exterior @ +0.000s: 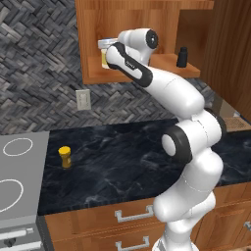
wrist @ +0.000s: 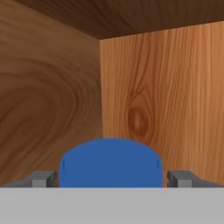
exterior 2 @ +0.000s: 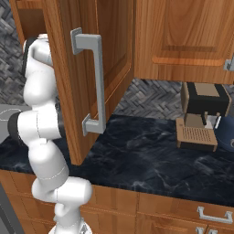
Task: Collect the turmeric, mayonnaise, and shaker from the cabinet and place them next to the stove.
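Observation:
The mayonnaise [exterior: 103, 50], a cream jar with a pale yellow label, stands at the left of the cabinet [exterior: 93, 29] shelf. Its blue lid [wrist: 111, 164] lies low in the hand view. My gripper [wrist: 111, 178] is open around it, one of its fingers [wrist: 43, 178] on each side with a thin gap to the lid. The black shaker [exterior: 183, 57] stands at the right end of the same shelf. Down on the black counter the turmeric [exterior: 65, 157] stands upright beside the stove [exterior: 19, 171].
The open cabinet door [exterior 2: 91, 68] with its grey handle hangs out over the counter right of my arm. A coffee machine [exterior 2: 201, 114] sits at the back right. A wall outlet [exterior: 83, 99] is below the cabinet. Drawers [exterior: 132, 215] run under the counter.

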You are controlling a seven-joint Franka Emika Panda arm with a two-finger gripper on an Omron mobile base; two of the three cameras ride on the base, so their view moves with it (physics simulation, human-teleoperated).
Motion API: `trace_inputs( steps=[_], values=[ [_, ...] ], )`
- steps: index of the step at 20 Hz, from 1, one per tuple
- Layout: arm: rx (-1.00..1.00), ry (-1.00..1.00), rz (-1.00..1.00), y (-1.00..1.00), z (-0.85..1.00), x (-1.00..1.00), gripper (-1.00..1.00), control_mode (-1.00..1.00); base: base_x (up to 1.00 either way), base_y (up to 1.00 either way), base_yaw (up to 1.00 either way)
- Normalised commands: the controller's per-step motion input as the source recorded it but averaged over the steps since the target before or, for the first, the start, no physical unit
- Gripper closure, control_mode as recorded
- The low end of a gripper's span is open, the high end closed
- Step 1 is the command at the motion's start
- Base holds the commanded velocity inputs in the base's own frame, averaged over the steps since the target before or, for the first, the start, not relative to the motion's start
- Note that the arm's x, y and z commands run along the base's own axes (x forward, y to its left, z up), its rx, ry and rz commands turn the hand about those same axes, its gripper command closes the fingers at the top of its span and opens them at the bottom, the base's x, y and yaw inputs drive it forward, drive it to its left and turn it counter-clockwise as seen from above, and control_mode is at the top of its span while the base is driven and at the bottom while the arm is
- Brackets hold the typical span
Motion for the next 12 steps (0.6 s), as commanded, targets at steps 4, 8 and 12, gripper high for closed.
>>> trace_inputs(
  steps=[4, 8, 12],
  values=[
    [0.00, 0.00, 0.00, 0.06, 0.00, 0.02, 1.00, -1.00, 0.00, 0.00, 0.00],
    [0.00, 0.00, 0.00, 0.03, 0.00, 0.04, 1.00, -1.00, 0.00, 0.00, 0.00],
    [0.00, 0.00, 0.00, 0.00, 0.00, 0.00, 1.00, -1.00, 0.00, 0.00, 0.00]
  ],
)
